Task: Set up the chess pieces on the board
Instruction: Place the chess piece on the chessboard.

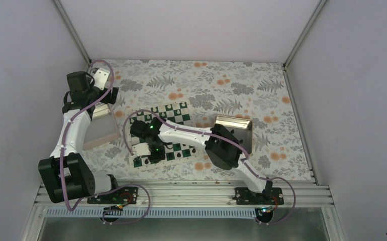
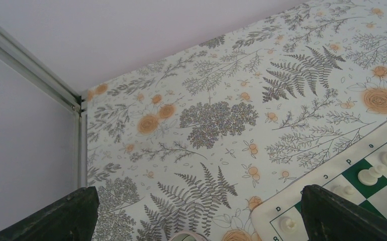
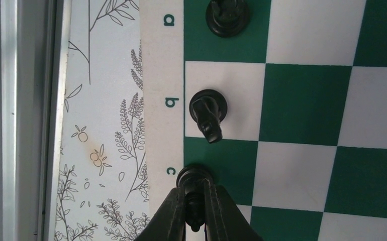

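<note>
The board lies flat in the middle. The right arm reaches low and leftward across it, the right claw pinched on a black piece standing upright on the edge square marked c. The left claw gapes wide near the board's far corner.

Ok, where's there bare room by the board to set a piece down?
On the board, the squares beside the a, b, c row are bare. That edge row is crowded: black pieces on each square, the right gripper shut on the c piece. Past the corner with white pieces, the floral cloth lies bare up to the wall.
</note>
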You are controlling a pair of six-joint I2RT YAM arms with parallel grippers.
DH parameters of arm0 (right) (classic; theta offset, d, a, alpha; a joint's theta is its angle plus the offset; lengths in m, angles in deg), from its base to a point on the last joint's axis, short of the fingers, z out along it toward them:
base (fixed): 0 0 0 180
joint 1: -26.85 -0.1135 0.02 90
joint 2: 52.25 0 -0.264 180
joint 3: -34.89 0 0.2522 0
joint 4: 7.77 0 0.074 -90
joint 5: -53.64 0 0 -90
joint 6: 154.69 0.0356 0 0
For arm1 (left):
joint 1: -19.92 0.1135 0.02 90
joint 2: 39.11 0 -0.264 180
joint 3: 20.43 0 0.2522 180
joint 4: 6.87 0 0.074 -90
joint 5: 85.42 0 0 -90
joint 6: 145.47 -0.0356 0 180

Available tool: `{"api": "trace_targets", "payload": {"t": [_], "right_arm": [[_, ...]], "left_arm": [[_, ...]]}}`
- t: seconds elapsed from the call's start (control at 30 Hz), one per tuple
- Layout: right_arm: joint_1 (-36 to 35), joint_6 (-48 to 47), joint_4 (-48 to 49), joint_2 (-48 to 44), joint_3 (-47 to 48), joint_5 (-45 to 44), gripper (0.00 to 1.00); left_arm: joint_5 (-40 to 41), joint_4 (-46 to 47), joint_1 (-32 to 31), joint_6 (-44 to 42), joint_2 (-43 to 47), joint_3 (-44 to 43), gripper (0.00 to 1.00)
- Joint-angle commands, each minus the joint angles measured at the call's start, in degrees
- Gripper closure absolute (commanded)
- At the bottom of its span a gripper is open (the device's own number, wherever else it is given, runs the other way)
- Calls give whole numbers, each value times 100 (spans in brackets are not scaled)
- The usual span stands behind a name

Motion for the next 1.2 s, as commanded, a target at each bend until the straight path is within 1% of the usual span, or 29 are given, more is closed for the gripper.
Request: {"api": "trace_targets", "payload": {"t": [0.0, 0.3, 0.67, 1.1, 1.17], "right_arm": [[-49, 46, -10, -70, 160, -243, 93], [-44, 99, 91, -83, 224, -336, 93], [-50, 114, 102, -44, 331, -134, 93], [-50, 98, 184, -17, 197, -73, 93], [-50, 86, 192, -14, 155, -113, 91]], "left_arm": [[-98, 32, 25, -82, 93, 37, 0], [-100, 43, 28, -78, 84, 28, 0], [-116, 37, 27, -89, 57, 27, 0], [-129, 40, 27, -86, 42, 23, 0], [-112, 42, 27, -100, 41, 25, 0]]}}
